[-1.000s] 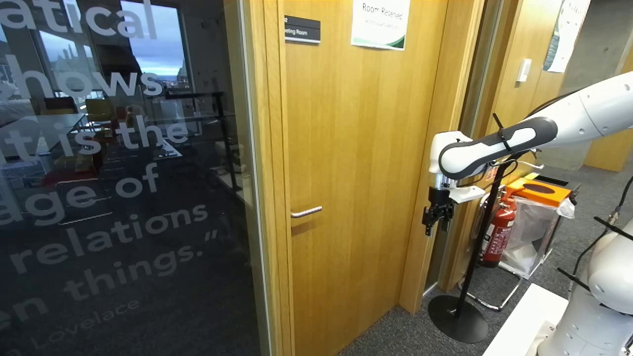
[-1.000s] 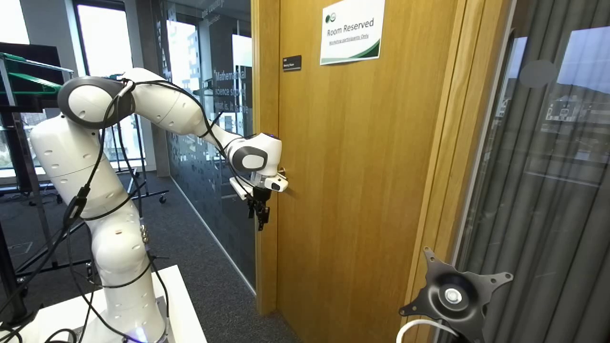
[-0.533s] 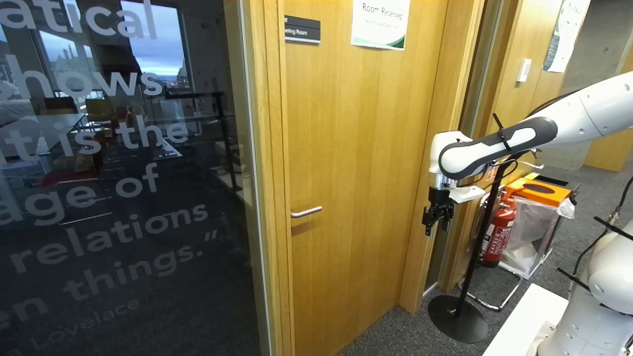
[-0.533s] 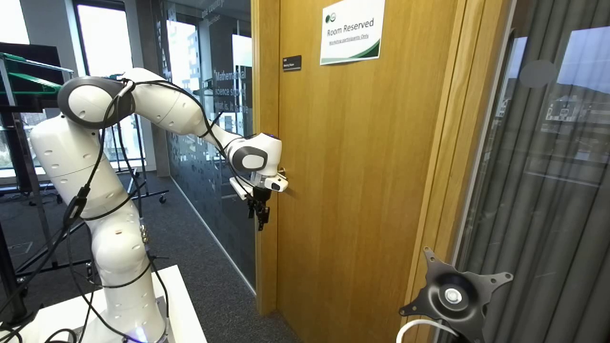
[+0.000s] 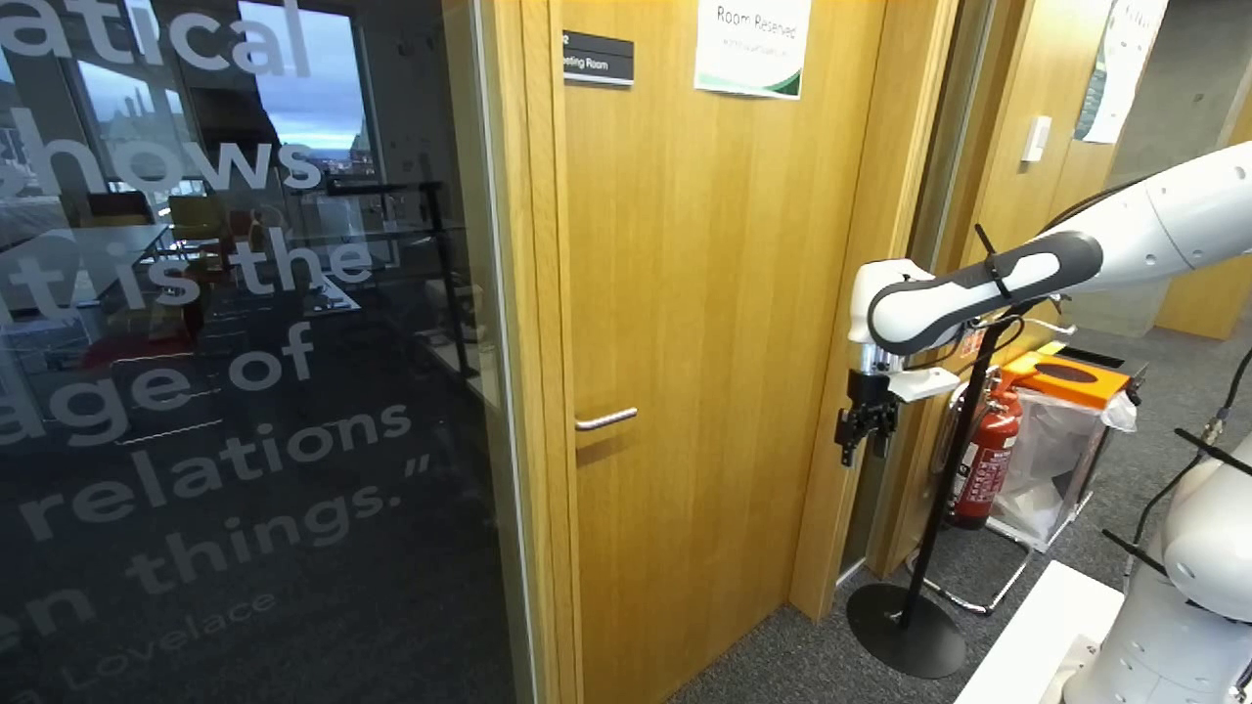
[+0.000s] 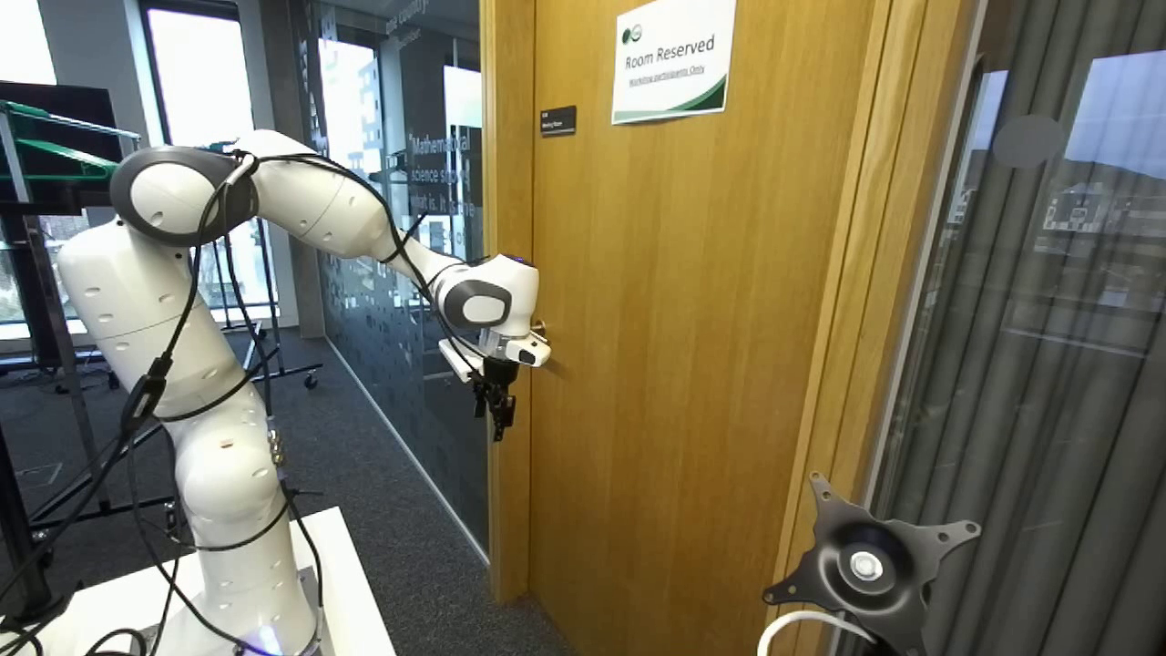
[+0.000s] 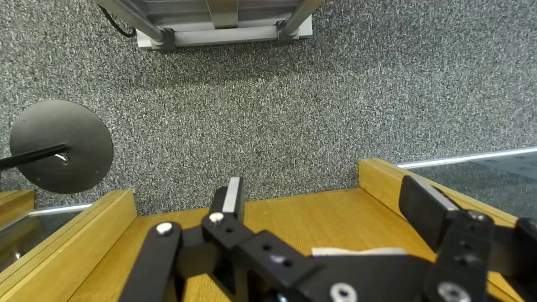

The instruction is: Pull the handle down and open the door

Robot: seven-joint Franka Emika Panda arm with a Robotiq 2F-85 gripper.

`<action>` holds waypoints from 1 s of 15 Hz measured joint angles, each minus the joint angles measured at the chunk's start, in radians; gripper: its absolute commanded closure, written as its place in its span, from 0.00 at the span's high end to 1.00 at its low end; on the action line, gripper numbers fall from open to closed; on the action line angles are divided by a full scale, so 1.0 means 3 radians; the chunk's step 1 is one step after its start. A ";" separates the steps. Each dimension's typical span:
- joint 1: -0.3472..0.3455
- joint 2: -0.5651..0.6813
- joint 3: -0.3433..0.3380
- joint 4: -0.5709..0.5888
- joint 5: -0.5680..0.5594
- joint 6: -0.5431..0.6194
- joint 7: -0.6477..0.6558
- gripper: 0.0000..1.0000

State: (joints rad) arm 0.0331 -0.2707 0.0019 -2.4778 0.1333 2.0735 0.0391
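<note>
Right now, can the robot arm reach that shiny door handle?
Probably yes: the bent arm seems to have spare stretch, and nothing I see stands between its open, empty jaws and the silver lever handle.

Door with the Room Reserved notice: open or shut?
Shut: in an exterior view, no open gap shows between the door and its wooden frame beside the handle.

A far-left window [image 6: 196,77] glares white in an exterior view. Light falls fairly evenly on the wooden door [image 5: 724,293]; its lever handle [image 5: 606,419] casts a soft shadow. The lettered glass panel [image 5: 391,616] is dim. In the wrist view, the claw [image 7: 329,199] looks slightly blurred.
</note>
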 measured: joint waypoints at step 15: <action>-0.0072 0.0138 0.0030 0.0058 -0.0242 0.0858 0.0719 1.00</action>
State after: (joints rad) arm 0.0114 -0.2291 0.0108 -2.4605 0.0608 2.3309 0.2547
